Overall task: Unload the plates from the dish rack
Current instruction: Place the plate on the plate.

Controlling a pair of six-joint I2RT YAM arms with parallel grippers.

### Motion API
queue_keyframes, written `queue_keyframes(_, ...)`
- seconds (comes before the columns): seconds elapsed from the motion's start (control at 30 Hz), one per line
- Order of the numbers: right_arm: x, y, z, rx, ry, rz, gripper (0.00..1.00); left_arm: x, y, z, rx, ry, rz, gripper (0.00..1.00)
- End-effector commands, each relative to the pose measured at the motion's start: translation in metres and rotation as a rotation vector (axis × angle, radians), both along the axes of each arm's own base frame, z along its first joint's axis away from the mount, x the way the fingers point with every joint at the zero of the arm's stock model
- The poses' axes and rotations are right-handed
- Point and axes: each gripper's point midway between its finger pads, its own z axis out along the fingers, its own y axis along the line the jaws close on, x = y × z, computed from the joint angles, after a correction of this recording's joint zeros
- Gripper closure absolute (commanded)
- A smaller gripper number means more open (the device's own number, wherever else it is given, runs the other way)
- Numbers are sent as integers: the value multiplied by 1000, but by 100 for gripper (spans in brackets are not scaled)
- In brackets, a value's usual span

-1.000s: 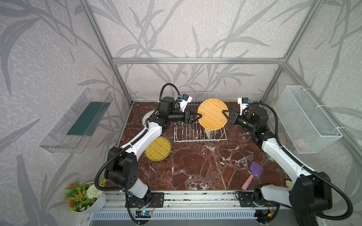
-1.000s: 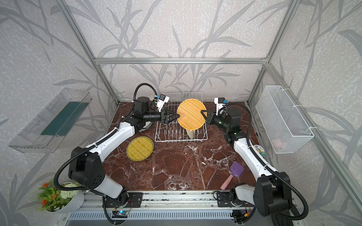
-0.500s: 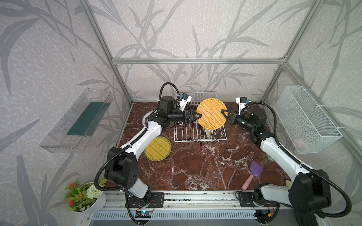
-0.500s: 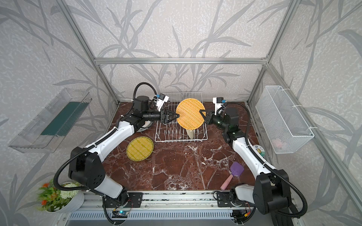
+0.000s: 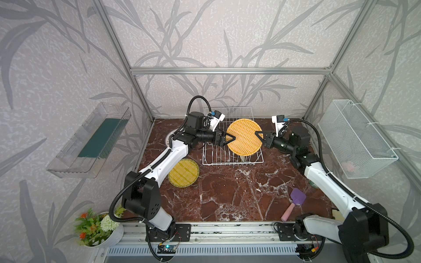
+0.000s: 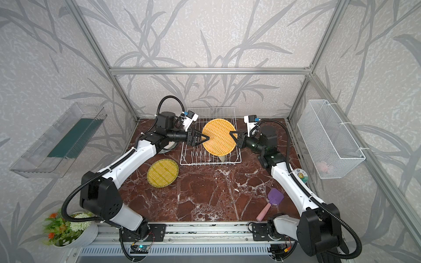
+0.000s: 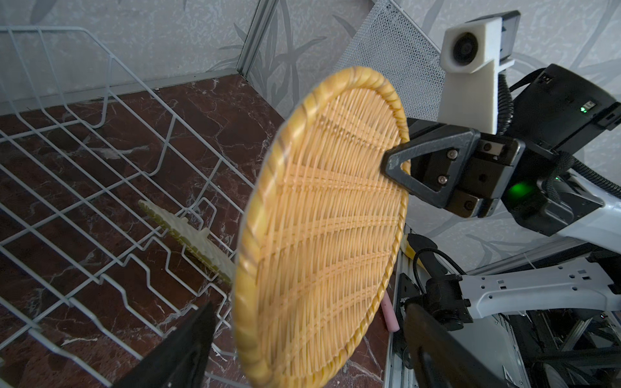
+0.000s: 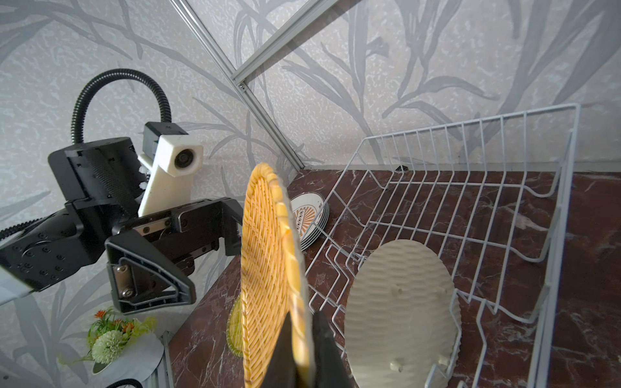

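A yellow woven plate [image 5: 245, 136] [image 6: 218, 136] hangs on edge above the dish rack [image 5: 232, 162] [image 6: 209, 162]. My right gripper [image 5: 259, 136] [image 8: 300, 322] is shut on its right rim. My left gripper [image 5: 229, 140] [image 7: 309, 309] is open, its jaws either side of the opposite rim without pressing it. A pale textured plate [image 8: 400, 302] [image 7: 188, 235] leans in the rack. Another yellow plate [image 5: 183, 173] lies flat on the table left of the rack. A stack of white sunburst plates [image 8: 307, 218] sits behind the left arm.
A clear tray with a green strip [image 5: 91, 141] hangs on the left wall and a white mesh basket [image 5: 355, 139] on the right wall. A purple spatula [image 5: 296, 200] lies front right. A small printed dish [image 6: 300, 175] sits under the right arm. A flower pot [image 5: 98, 227] stands front left.
The left gripper's jaws have stayed open at the plate's rim. The right gripper has shifted the woven plate slightly left, towards the left gripper.
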Motion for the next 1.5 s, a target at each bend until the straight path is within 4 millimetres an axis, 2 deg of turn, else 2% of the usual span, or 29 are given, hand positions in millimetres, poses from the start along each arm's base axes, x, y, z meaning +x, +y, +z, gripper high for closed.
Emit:
queue_keyframes(0.0, -11, -1, 40, -2, -116, 17, 100, 0, 0, 11, 3, -45, -6, 10)
queue_keyframes(0.1, -10, 1, 37, 12, -100, 26, 100, -1, -1, 15, -16, -49, -13, 12)
queue_keyframes(0.37, 2, 10, 24, 70, -69, 62, 100, -12, -7, 20, -77, -26, -80, 26)
queue_keyframes(0.63, 6, 14, 20, 85, -68, 85, 100, -14, -8, 17, -83, -6, -102, 42)
queue_keyframes(0.83, 5, 19, 17, 99, -55, 121, 100, -15, -9, 17, -90, 1, -110, 46)
queue_keyframes(0.93, 6, 20, 15, 98, -51, 122, 100, -15, -9, 18, -92, 1, -114, 54)
queue_keyframes(1.27, 8, 22, 13, 103, -45, 133, 100, -18, -8, 17, -87, 9, -115, 72)
queue_keyframes(1.47, 9, 22, 11, 98, -44, 132, 95, -19, -8, 20, -86, 2, -115, 87)
